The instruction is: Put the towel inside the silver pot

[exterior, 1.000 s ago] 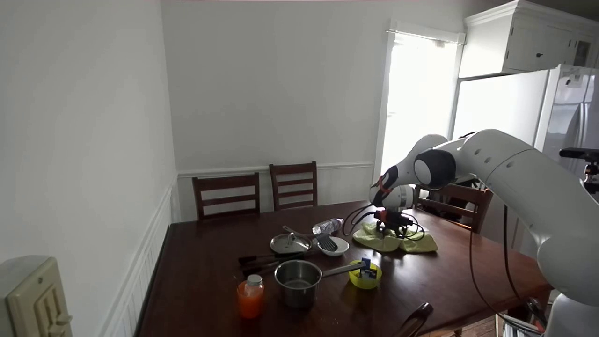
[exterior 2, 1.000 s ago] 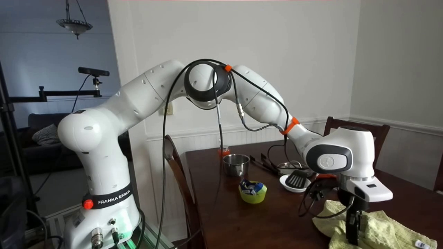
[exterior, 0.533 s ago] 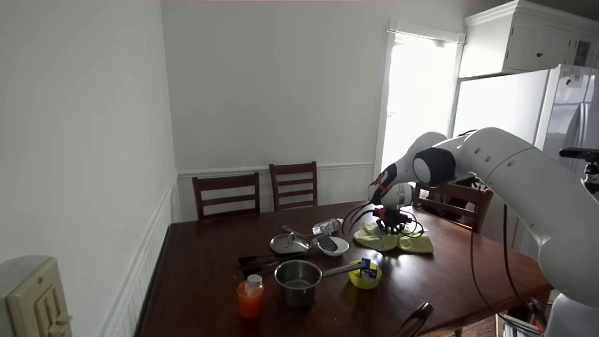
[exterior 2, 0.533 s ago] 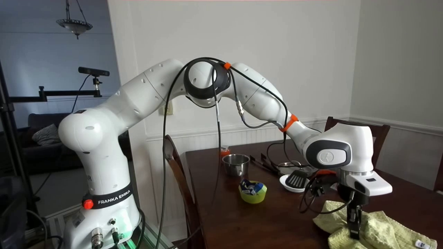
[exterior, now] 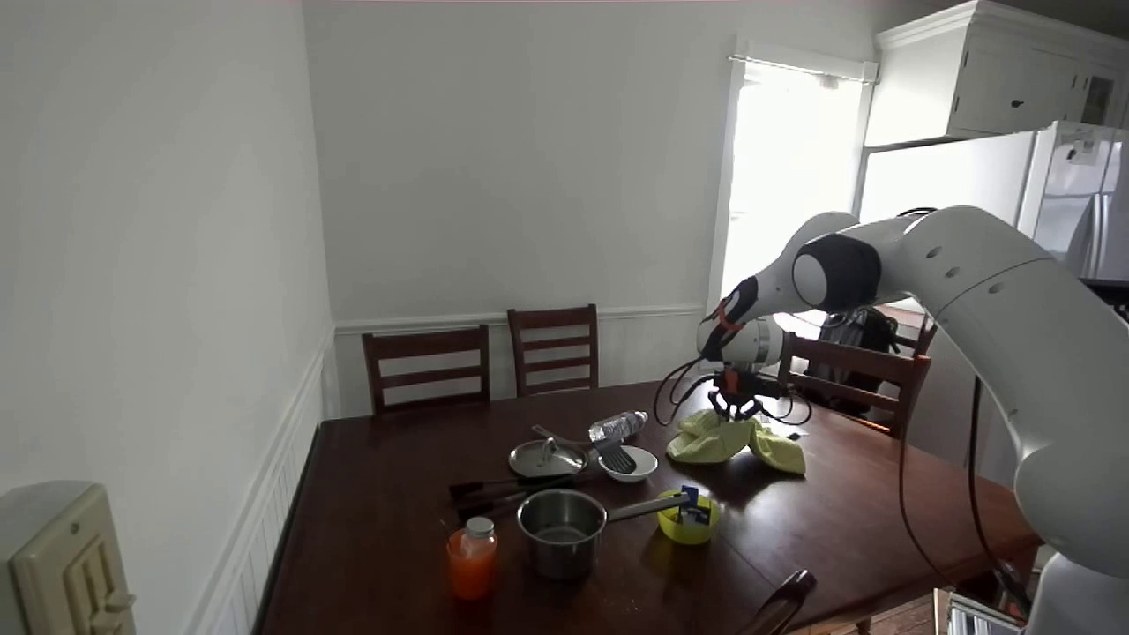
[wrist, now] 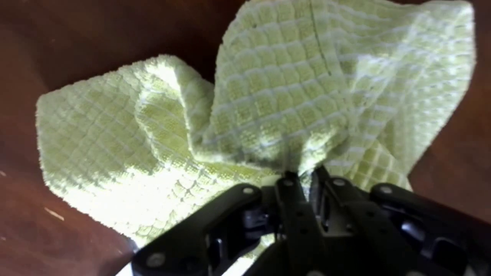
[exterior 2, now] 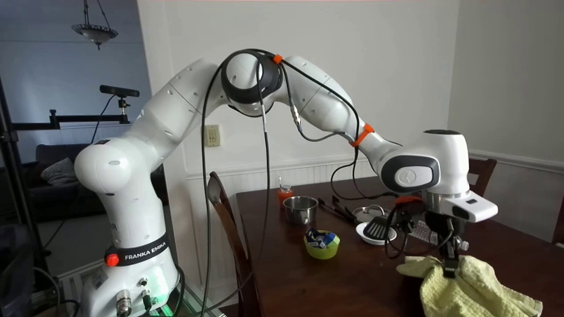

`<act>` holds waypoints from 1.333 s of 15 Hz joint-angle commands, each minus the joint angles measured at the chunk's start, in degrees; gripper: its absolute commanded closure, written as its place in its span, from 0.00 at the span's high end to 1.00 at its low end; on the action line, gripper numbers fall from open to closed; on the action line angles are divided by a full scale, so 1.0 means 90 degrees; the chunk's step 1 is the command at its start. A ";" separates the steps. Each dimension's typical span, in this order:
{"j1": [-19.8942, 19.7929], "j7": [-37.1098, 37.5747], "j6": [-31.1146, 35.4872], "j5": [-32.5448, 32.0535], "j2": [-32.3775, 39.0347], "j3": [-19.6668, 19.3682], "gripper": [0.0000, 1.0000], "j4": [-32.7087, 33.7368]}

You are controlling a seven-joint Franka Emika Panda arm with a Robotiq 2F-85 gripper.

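Note:
The yellow-green towel [exterior: 713, 443] is lifted in the middle, with its sides drooping toward the table; it also shows in an exterior view [exterior 2: 473, 293] and fills much of the wrist view [wrist: 276, 96]. My gripper [wrist: 305, 175] is shut on a fold of the towel; in both exterior views it points down at the towel's raised top [exterior: 734, 414] [exterior 2: 450, 274]. The silver pot [exterior: 563, 538] stands upright on the table, away from the gripper, its handle reaching over a yellow bowl. It also shows in an exterior view [exterior 2: 301, 211]. I see no towel in it.
The yellow bowl [exterior: 688, 529] with blue packets sits beneath the pot's handle. A white bowl [exterior: 628, 466] with a black spatula, a pot lid [exterior: 547, 459] and a plastic bottle [exterior: 617, 427] lie between towel and pot. An orange cup [exterior: 472, 573] stands beside the pot.
My gripper has risen, mostly in the last half second. The towel's middle has come up with it, and its sides have drawn inward and hang down.

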 commanded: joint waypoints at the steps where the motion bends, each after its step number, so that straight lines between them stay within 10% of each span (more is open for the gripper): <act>1: -0.0324 -0.1492 0.0166 0.0155 -0.1551 0.0464 0.03 -0.1264; 11: -0.0091 -0.4274 -0.1804 0.0774 -0.4811 0.0772 0.03 -0.2575; 20: 0.0978 -0.4103 -0.3049 0.0650 -0.5967 0.0142 0.11 -0.2564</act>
